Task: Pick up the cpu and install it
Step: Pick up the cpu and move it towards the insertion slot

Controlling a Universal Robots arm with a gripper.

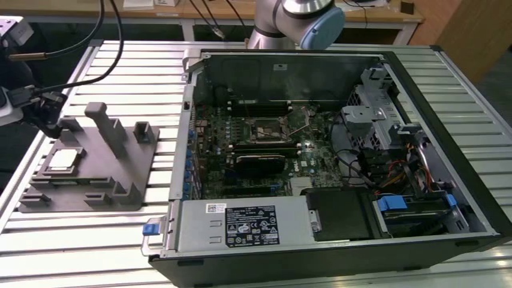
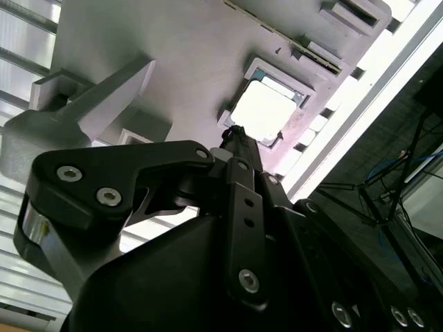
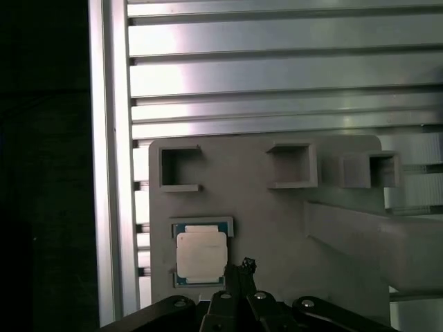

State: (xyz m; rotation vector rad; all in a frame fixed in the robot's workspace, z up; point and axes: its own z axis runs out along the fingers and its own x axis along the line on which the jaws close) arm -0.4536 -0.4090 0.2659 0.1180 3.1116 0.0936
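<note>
While we start at the near edge of the slatted metal table (image 1: 80,240), we meet the open computer case (image 1: 336,270) lying on its side on the exterior view's right, its silver power supply (image 1: 240,225) closest to us.

Moving a little farther in, on the exterior view's left, we reach the grey tray (image 1: 132,162) with its upright posts (image 1: 104,129). There is the cpu (image 1: 64,159), lying flat in a square pocket on the left part of that tray, well apart from the case and not yet lifted. In both wrist views we see it again (image 3: 201,254) (image 2: 263,111), silvery top up, snug inside its recess in the tray (image 3: 277,221).

The pincer (image 3: 246,265) (image 2: 239,133) hangs over the tray just beside one edge of the chip. Its fingertips come together in a single narrow point, closed with nothing between them. That point does not touch the chip.

Farther back, inside the case, the green motherboard (image 1: 240,132) lies exposed, and we spot a square socket (image 1: 264,130) near its middle.

At the far edge of the table stands the robot arm (image 1: 292,15), silver with a blue cap (image 1: 324,30).
</note>
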